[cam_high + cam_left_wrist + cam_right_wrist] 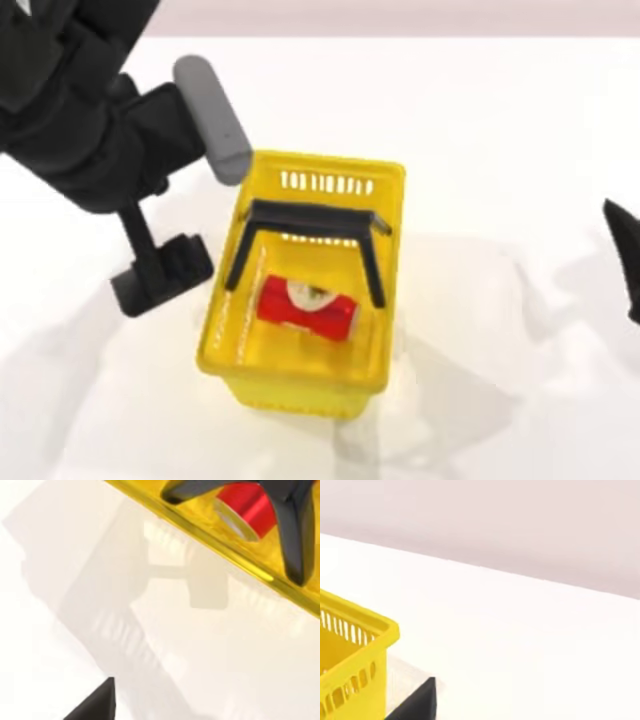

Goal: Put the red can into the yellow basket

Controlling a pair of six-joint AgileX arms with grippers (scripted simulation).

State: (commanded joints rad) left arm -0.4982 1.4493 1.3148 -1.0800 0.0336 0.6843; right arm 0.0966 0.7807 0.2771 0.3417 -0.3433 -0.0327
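So the red can (306,307) is lying on its side on the floor of the yellow basket (385,180), roughly in the middle, right under the black handle (310,220) that's folded across the opening. Going by that, I'd say the drop itself is done and the step in hand is reaching for the black handle. The left gripper (160,273) sits just beside the basket's left wall, outside it, holding nothing; whether its fingers are spread or pressed together I honestly can't tell, they read as one dark block from above. The left wrist view agrees: it looks across bare surface (150,645) at the basket's rim, with the can beyond it under the handle. To do this part well, I'd lift over the basket wall instead of sweeping sideways, since the gripper is close enough that a nudge could shove the basket. Nothing is gripping the can, so it could roll on the basket floor if the basket gets bumped. The right arm (625,255) is parked at the right edge, well clear.
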